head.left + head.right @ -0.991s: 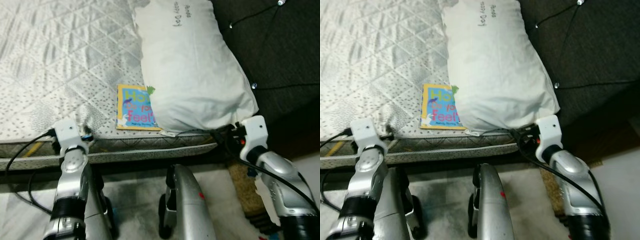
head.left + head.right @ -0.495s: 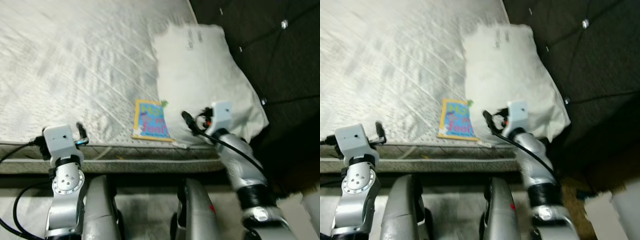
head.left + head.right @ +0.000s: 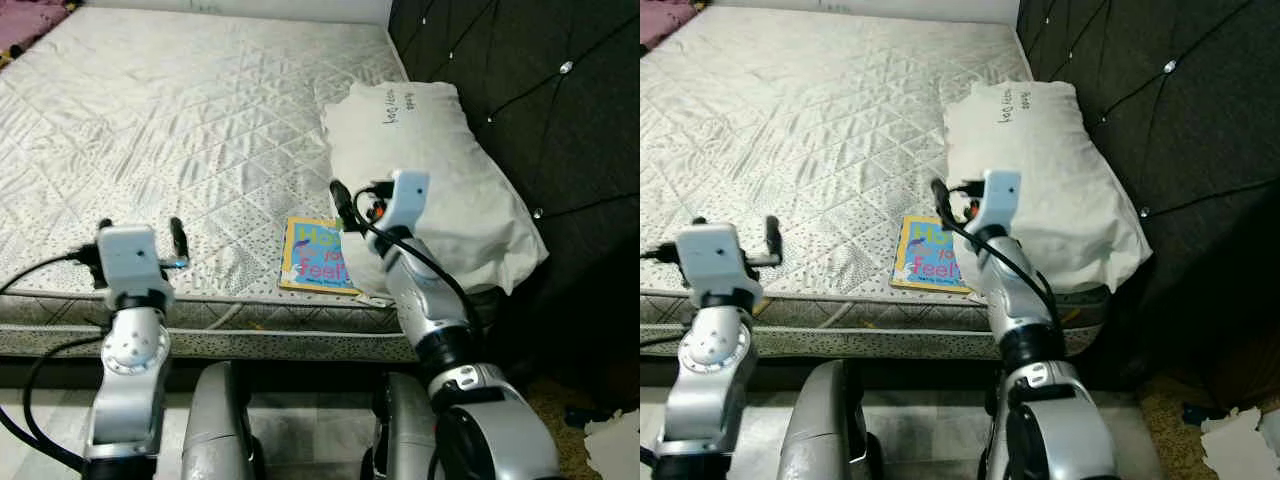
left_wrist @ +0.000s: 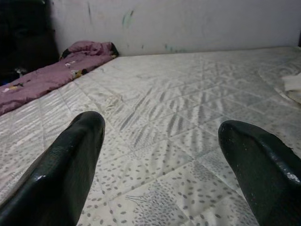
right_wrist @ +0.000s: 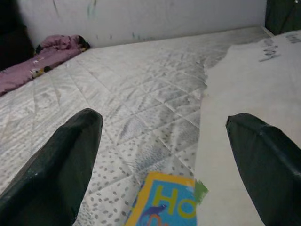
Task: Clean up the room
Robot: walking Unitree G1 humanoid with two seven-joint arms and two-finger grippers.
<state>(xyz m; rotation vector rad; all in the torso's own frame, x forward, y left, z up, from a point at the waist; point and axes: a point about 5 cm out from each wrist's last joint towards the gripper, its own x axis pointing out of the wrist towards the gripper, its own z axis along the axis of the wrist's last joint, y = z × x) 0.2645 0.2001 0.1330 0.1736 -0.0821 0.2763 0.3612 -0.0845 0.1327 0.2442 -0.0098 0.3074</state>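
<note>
1. The children's book (image 3: 318, 256) lies flat on the mattress (image 3: 180, 120) near its near edge, its right side tucked under the white pillow (image 3: 440, 170).
2. The right gripper (image 5: 160, 160) hovers over the book, fingers spread wide.
3. The left gripper (image 4: 164, 165) hangs over the mattress's near-left edge, fingers spread apart.

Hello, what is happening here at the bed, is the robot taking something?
The robot stands at the edge of a bare mattress. Its right tool is open and raised above a colourful book, which lies flat with one edge tucked under a white pillow. The left tool is open too, raised over the mattress near its edge. Neither tool holds anything.
</note>
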